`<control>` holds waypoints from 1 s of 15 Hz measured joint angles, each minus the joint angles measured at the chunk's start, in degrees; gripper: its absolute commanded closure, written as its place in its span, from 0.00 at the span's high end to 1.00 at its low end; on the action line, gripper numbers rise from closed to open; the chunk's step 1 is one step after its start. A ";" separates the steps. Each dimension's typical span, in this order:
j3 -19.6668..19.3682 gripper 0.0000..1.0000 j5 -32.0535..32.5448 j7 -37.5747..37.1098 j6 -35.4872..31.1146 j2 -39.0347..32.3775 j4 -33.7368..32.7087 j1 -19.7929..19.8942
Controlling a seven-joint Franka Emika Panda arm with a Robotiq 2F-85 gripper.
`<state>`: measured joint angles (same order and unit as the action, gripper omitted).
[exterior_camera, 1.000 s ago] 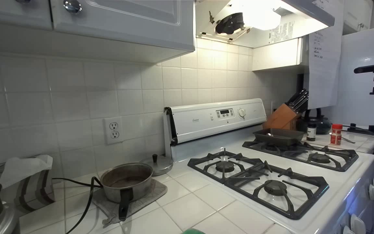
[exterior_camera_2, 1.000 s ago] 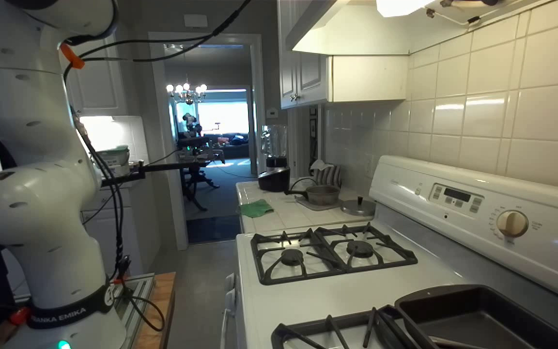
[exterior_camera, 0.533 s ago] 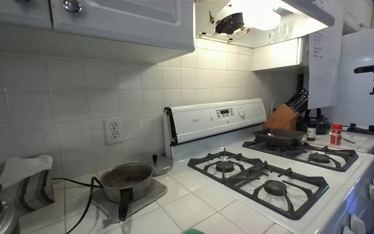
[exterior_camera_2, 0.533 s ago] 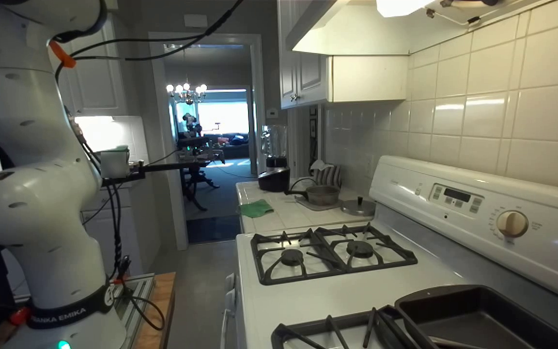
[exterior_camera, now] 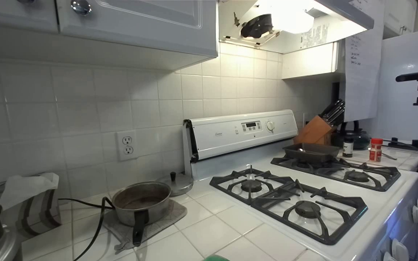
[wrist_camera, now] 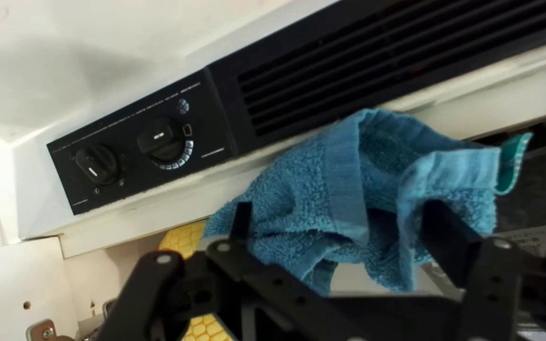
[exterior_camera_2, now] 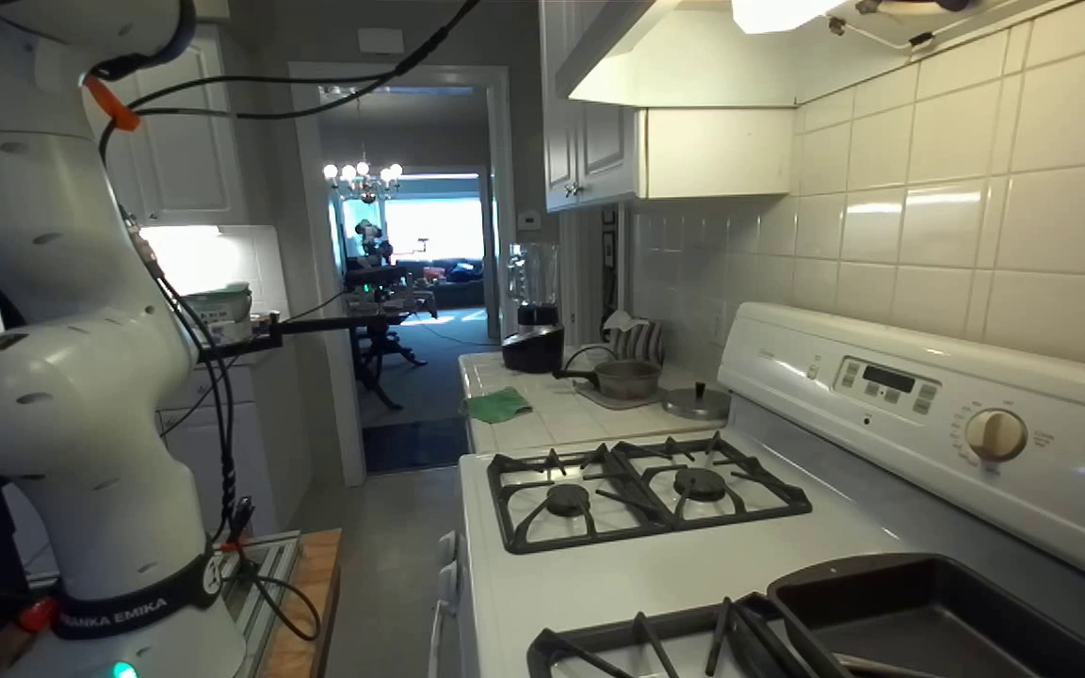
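Low in the wrist view, a black gripper point(wrist_camera: 339, 208) with fingers point(wrist_camera: 241, 220) well apart. Just beyond and between, at centre, a rumpled blue towel point(wrist_camera: 330, 189); cannot tell about contact. At lower left, a yellow honeycomb-patterned thing point(wrist_camera: 183, 238). At lower right, a white label point(wrist_camera: 536, 239), too blurred to read. Behind the towel, toward upper right, a black panel point(wrist_camera: 218, 118) with two knobs point(wrist_camera: 97, 163), slots point(wrist_camera: 349, 80) and unreadable markings point(wrist_camera: 179, 161).

At left in an exterior view, a robot arm point(exterior_camera_2: 119, 395); reads "RANKA EMIKA" on the base band point(exterior_camera_2: 137, 607). At lower right there, a dark baking pan point(exterior_camera_2: 966, 612) on a stove point(exterior_camera_2: 646, 565); farther, near mid-frame, a pot point(exterior_camera_2: 627, 379) and a green cloth point(exterior_camera_2: 498, 405). At upper right in an exterior view, a handwritten paper point(exterior_camera: 361, 83), too small to read.
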<state>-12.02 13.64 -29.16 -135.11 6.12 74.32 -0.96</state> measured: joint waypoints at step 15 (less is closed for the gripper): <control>0.01 0.02 -0.84 -0.35 -8.29 -0.21 2.23 -0.49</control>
<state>-12.01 12.80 -29.51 -143.40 5.90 76.55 -1.45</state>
